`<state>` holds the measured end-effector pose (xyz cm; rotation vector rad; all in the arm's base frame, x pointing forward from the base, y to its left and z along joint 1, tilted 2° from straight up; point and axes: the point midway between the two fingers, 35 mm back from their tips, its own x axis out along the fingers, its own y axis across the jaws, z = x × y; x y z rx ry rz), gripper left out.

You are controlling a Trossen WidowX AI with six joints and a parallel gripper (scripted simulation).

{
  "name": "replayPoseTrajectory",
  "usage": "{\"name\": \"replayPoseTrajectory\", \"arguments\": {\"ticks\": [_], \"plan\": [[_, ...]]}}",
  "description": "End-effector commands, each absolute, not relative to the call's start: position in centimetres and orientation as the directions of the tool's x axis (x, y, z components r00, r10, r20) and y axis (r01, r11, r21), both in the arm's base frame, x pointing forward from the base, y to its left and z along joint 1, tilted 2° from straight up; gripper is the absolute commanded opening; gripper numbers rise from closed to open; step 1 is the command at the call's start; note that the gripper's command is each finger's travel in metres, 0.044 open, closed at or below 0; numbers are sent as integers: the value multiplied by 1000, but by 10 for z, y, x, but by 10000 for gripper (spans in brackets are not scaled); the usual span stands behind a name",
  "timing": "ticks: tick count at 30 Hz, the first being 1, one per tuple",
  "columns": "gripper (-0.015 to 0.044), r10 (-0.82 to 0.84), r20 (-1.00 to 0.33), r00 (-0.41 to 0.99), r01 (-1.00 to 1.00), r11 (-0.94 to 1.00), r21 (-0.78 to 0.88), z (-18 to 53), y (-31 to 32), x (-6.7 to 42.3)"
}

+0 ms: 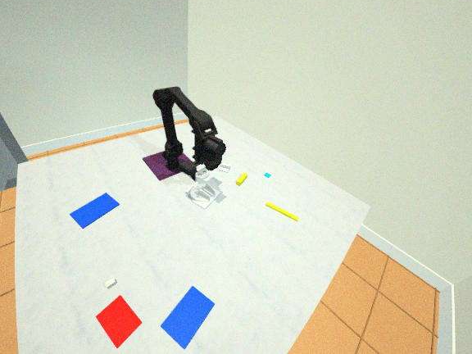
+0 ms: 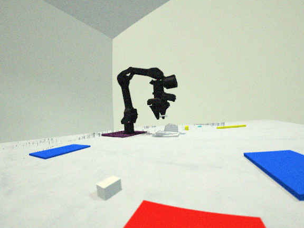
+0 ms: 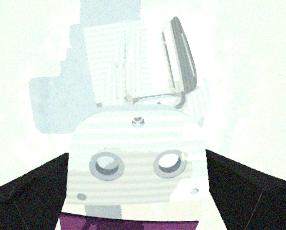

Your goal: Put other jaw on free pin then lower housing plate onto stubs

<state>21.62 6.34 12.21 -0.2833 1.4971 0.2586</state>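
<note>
My gripper (image 1: pixel 203 173) (image 2: pixel 160 116) (image 3: pixel 137 158) is shut on the white housing plate (image 2: pixel 164 115) (image 3: pixel 138 141), gripping its two side edges. The plate has two large round holes and a few small ones, and it hangs above the table. The white gripper assembly (image 1: pixel 204 195) (image 2: pixel 167 135) stands on the table beyond and below it. In the wrist view, a dark-edged upright jaw part (image 3: pixel 180 56) shows past the plate's far edge, and the held plate hides the near part of the assembly. The pins, the stubs and the gear mesh cannot be made out.
A small white slotted piece (image 1: pixel 224 167) lies behind the assembly. A yellow block (image 1: pixel 242 179) (image 2: pixel 187 127), a yellow bar (image 1: pixel 282 211) (image 2: pixel 231 126) and a cyan piece (image 1: pixel 267 175) lie rightward. The purple mat (image 1: pixel 153 165) (image 3: pixel 125 221) is under the arm's base. Blue and red panels and a white block (image 1: pixel 111 283) (image 2: pixel 108 187) lie farther off.
</note>
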Motion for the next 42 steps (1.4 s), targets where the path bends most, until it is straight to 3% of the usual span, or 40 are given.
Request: {"name": "replayPoseTrajectory", "arguments": {"ticks": [1,42], "plan": [[351,-2,-998,62,-419,908,-28,123,50,215],[351,-4,-998,62,-458,888,-32,123,33,212]]}}
